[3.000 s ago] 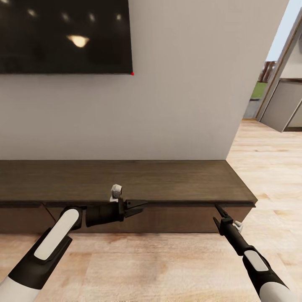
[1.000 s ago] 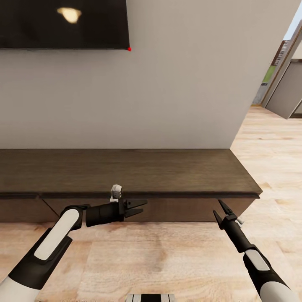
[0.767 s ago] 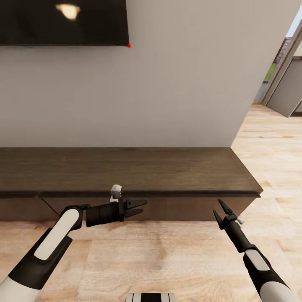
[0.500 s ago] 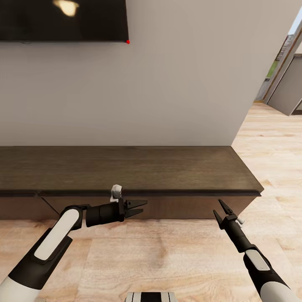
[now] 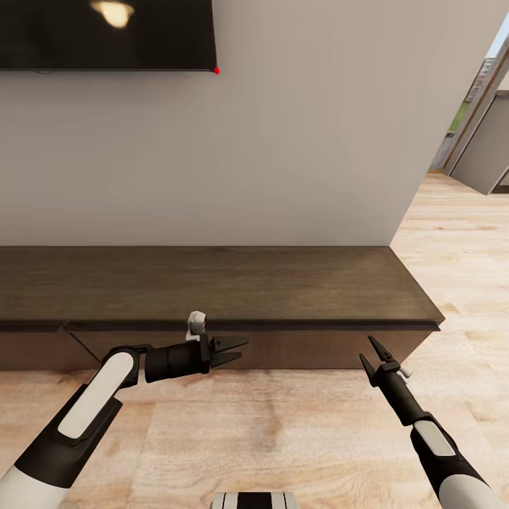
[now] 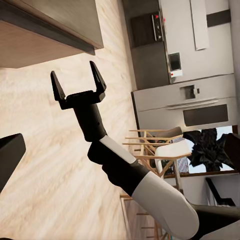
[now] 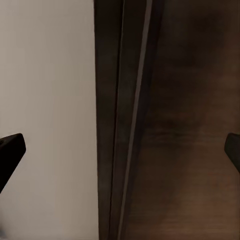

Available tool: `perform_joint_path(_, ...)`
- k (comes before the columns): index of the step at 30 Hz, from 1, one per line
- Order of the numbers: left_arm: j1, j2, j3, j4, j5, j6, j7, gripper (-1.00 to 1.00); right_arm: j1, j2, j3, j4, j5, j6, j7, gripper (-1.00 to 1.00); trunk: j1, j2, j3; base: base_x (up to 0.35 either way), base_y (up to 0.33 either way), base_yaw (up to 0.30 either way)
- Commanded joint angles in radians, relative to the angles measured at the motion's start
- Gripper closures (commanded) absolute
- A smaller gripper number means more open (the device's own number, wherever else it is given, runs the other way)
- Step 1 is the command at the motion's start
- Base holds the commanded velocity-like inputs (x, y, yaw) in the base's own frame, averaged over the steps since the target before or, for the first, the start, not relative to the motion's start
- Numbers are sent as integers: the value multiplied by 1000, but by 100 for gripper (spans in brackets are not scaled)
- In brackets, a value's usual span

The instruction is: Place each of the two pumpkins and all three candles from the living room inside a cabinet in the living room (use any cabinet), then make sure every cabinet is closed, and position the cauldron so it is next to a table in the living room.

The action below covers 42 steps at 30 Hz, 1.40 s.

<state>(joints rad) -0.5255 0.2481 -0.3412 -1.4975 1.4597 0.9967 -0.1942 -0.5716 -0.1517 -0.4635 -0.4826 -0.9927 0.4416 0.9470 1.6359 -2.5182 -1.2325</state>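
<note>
While we face the wall, these are the things we can make out.

Cabinet: the long, low dark-brown cabinet (image 5: pixel 212 286) runs along the foot of the pale wall (image 5: pixel 304 141). We see its flat top and, under the overhanging edge, its plain drawer fronts, which look closed from the head view. Its right end stops near the corner of the wall, where the wooden floor (image 5: pixel 283 424) carries on toward a doorway.

Left gripper: our left gripper (image 5: pixel 237 350) is held out sideways in front of the cabinet's front edge, pointing toward our right. Its two black fingers are parted with nothing between them. We cannot tell whether it touches the drawer front; it appears just in front of it.

Right gripper: our right gripper (image 5: pixel 372 353) points up and forward, near the right end of the cabinet front. Its fingers are spread in a V and hold nothing. We also see it from the left wrist camera (image 6: pixel 77 82), with both prongs apart over the floor, below the cabinet's edge (image 6: pixel 50 25).

Right wrist camera: we look close at dark wood grain (image 7: pixel 175 125) and a seam beside a pale surface; the gripper's fingertips (image 7: pixel 10 150) sit wide apart at the sides of the picture.

Television: a dark screen (image 5: pixel 106 32) hangs on the wall above the cabinet's left part.

Kitchen: beyond the right arm, the left wrist camera shows an oven (image 6: pixel 200 102) and wooden chairs (image 6: pixel 155 150).
</note>
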Motion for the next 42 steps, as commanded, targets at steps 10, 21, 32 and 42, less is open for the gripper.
perform_joint_path(10,-1,-1,-1,0,-8,0,-10,-100,-1,0,-1,-1,-6,6,4,-100,0,0,-1,68,0,0)
perform_joint_path(21,-1,-1,-2,0,-9,0,-10,-100,-1,-11,-1,0,-6,8,2,-100,0,0,-1,69,0,0)
perform_joint_path(32,-1,-1,-2,0,-9,0,-10,-100,-1,-15,0,2,-6,8,1,-100,0,0,-1,42,0,0)
perform_joint_path(42,-1,-1,-20,0,-9,0,-10,-100,-1,-15,0,2,-6,6,5,-100,0,0,-1,46,0,0)
